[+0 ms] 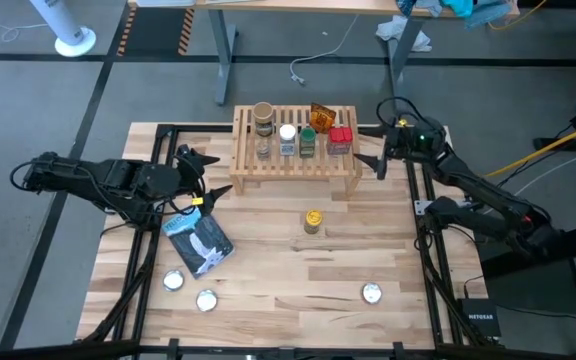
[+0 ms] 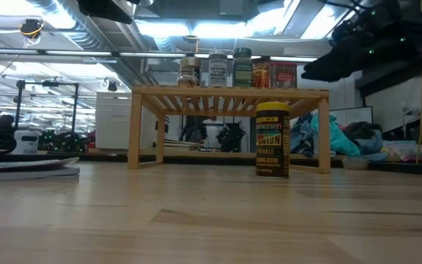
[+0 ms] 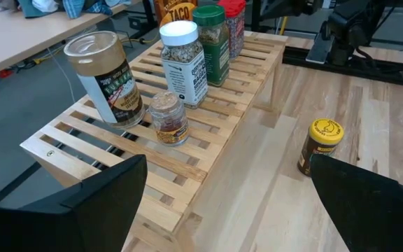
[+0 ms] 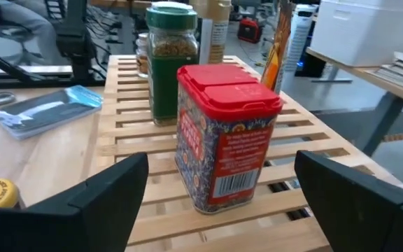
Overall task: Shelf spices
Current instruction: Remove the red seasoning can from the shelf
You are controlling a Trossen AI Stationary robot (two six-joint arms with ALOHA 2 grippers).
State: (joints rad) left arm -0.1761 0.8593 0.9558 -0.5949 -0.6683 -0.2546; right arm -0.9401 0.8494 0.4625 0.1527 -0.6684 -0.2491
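From above, six spices sit on the shelf point(image 1: 295, 150); the yellow-lidded jar point(image 1: 313, 221) stands alone on the table, between both grippers. Left wrist: the left gripper point(image 3: 229, 203) gapes wide, empty, beside the shelf's end. Right wrist: the right gripper point(image 4: 219, 192) is spread wide, the red tin point(image 4: 226, 136) just ahead. One jar left.

Standing upright on the light-wood slatted shelf point(image 1: 296, 160): tan-lidded jar point(image 1: 263, 117), small clear jar point(image 1: 263, 149), white-lidded jar point(image 1: 287, 139), green-lidded jar point(image 1: 308, 141), red tin point(image 1: 340, 139), probably an orange packet point(image 1: 320, 116). Yellow-lidded jar point(image 1: 312, 221) upright on the desk, near the shelf's front.
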